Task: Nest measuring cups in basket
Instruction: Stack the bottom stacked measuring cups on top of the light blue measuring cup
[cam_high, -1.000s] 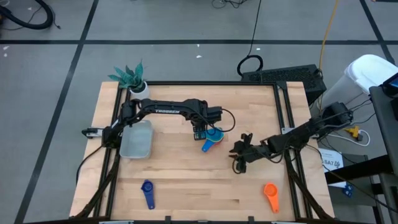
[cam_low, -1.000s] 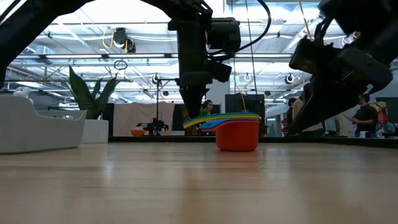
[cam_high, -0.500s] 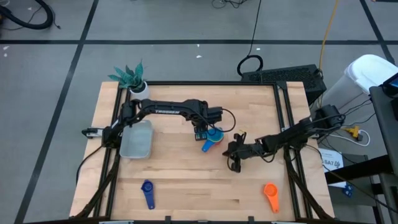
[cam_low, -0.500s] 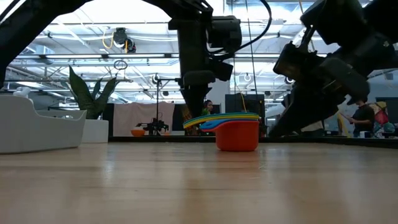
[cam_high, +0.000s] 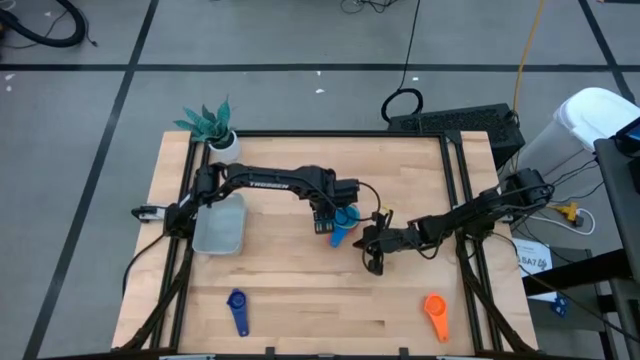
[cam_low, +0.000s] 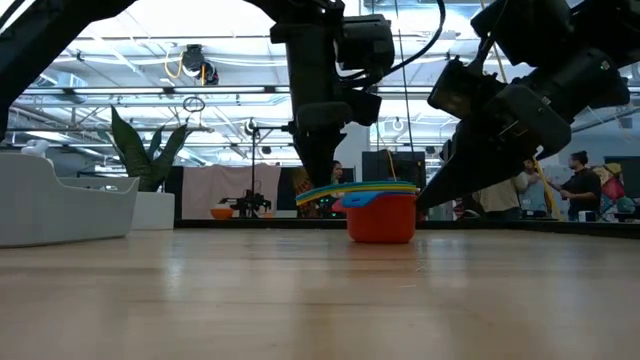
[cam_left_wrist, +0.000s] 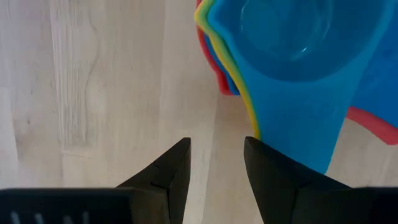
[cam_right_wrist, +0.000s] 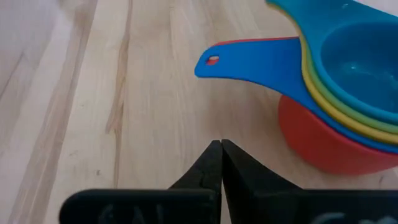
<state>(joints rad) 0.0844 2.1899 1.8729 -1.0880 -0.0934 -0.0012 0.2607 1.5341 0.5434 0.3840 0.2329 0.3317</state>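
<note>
nested measuring cups (cam_high: 342, 222) stacked mid-table (cam_high: 290, 290), left gripper (cam_left_wrist: 214, 163) spread open right above their rim, right gripper (cam_right_wrist: 221, 163) pressed together just beside the stack, basket (cam_high: 219, 223) well apart

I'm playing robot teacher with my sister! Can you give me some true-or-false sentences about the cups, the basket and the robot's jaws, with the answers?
1. A stack of nested measuring cups stands on the table. True.
2. The basket already holds the stack. False: the stack sits on bare wood, apart from the basket.
3. The right gripper has its jaws closed together. True.
4. The orange cup is inside the stack. False: it lies alone near the table's front edge.
5. The left gripper has its jaws open beside the stack. True.
6. The dark blue cup is in the basket. False: it lies on the wood in front of the basket.
</note>
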